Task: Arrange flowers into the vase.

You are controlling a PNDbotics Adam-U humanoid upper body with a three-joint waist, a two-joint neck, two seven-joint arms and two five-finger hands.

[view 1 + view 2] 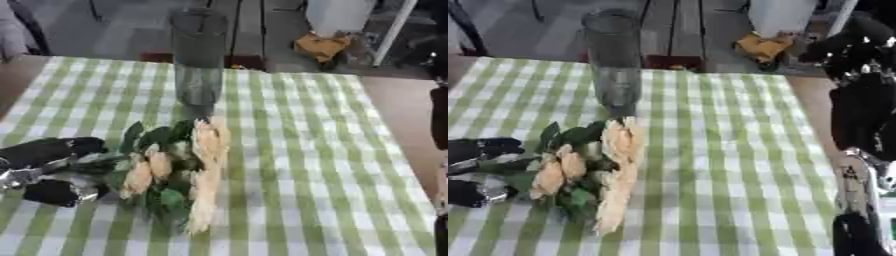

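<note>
Left hand [48, 170] open, its fingers either side of the stem end of the flowers [175, 172] on the checked cloth [306, 150].
Saw one bunch, lying on its side near the left edge, heads toward the middle of the table, just short of the vase [199, 60]; looked light and soft, likely limp at the pale blooms and leaves, stiffer along the stems, so best held low on the stems, never by the heads; counted one bunch, several cream blooms plus a long pale spray, exact number of stems not clear; counted one tall clear vase, upright at the far edge, probably glass, top-heavy and easy to tip; showed the dark forearm, pale wrist and dark hand of the right arm [859, 125] at the right edge, its hand's state impossible to tell.
</note>
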